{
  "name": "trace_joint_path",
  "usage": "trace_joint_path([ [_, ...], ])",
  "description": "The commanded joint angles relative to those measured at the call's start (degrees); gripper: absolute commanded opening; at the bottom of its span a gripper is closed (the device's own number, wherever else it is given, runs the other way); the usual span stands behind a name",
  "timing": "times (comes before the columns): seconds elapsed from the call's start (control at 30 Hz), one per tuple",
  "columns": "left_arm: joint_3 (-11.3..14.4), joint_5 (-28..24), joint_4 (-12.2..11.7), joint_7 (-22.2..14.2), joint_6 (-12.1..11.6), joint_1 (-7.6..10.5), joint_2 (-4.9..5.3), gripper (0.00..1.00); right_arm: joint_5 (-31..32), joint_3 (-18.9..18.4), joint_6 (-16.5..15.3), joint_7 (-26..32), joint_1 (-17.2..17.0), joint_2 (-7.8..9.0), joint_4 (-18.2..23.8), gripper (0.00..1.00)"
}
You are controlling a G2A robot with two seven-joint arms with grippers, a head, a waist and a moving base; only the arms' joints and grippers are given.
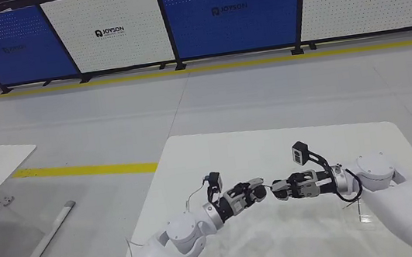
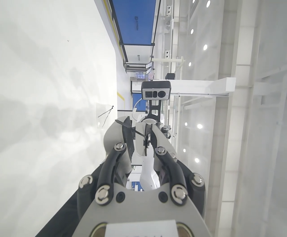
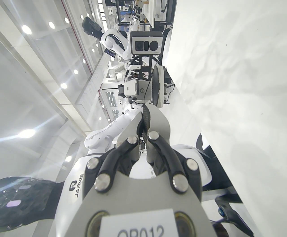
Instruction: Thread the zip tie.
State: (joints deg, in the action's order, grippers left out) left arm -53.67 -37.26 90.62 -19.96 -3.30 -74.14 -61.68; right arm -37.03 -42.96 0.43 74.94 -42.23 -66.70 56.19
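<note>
White counter (image 1: 271, 147) stretches under both arms, with blue and white partition panels across the floor behind it. The two arms meet tip to tip above the middle of the counter, clear of its surface.

The right claw (image 3: 143, 110) has its pads pressed together. Seen from the left wrist, its dark tips sit inside the opening of the left claw (image 2: 138, 125), and the zip tie (image 2: 135, 132) comes out of them, so I judge the right claw is pinching the tie. The left claw stands open, with its fingers (image 2: 128, 134) spread to either side of the strip.

What the next move turns on is how the tie lies. It is a thin black strip with its long axis running across the left claw's opening, not along it. It slants from the right claw's tips over to one left finger and pokes a little way past it. The free end is therefore nearest the left claw — just past one of its pads. The part the right claw holds is hidden, and I cannot tell which end carries the head.

Threading looks not yet done — no closed loop can be made out.
</note>
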Motion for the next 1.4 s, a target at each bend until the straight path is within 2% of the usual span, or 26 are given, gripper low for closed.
trace_joint_path([
  [0.0, 0.00, -0.01, -0.08, 0.03, 0.21, 0.11, -0.11, 0.11, 0.00, 0.00, 0.00, 0.00, 0.00, 0.00, 0.00, 0.00],
  [0.07, 0.00, 0.05, -0.21, 0.04, 0.39, 0.22, -0.20, 0.00, 0.00, 0.00, 0.00, 0.00, 0.00, 0.00, 0.00, 0.00],
  [0.4, -0.25, 1.60, -0.45, -0.26, -0.09, -0.03, -0.50, 0.00, 0.00, 0.00, 0.00, 0.00, 0.00, 0.00, 0.00, 0.00],
  [0.43, -0.28, 1.72, -0.43, -0.25, -0.15, -0.12, -0.52, 0.00, 0.00, 0.00, 0.00, 0.00, 0.00, 0.00, 0.00, 0.06],
  [0.47, -0.34, 1.87, -0.39, -0.26, -0.22, -0.22, -0.55, 0.00, 0.11, -0.14, 0.16, -1.24, -0.62, 0.01, 0.66, 0.45],
  [0.5, -0.38, 1.98, -0.34, -0.28, -0.29, -0.31, -0.57, 0.00, 0.13, -0.47, 0.22, -1.67, -0.93, 0.10, 1.16, 1.00],
  [0.67, -0.86, 2.92, -0.07, 0.72, -0.66, -0.85, -0.63, 0.00, 0.32, -2.96, 0.14, -2.81, -2.73, 0.94, 3.02, 1.00],
  [0.73, -0.92, 4.94, 0.38, 3.46, -2.10, -1.41, -0.73, 0.00, 0.73, -4.15, 0.32, -3.04, -3.65, 1.43, 3.94, 1.00],
  [0.8, -0.71, 5.54, 0.55, 5.34, -2.39, -1.90, -0.90, 0.00, 1.17, -5.47, 0.44, -4.07, -4.54, 1.93, 4.62, 1.00],
  [0.9, -0.38, 8.39, 0.91, 10.47, -3.53, -2.52, -1.23, 0.00, 1.56, -8.28, 0.17, -6.10, -6.56, 2.91, 6.41, 1.00],
  [1.07, 1.12, 14.50, 1.25, 17.35, -3.01, -2.98, -1.85, 0.00, 2.56, -13.02, 0.73, -8.73, -10.95, 4.68, 11.09, 1.00],
  [1.37, 1.19, 14.59, 1.33, 17.50, -2.94, -3.00, -1.89, 0.00, 2.56, -13.02, 0.73, -8.73, -10.95, 4.68, 11.09, 1.00],
])
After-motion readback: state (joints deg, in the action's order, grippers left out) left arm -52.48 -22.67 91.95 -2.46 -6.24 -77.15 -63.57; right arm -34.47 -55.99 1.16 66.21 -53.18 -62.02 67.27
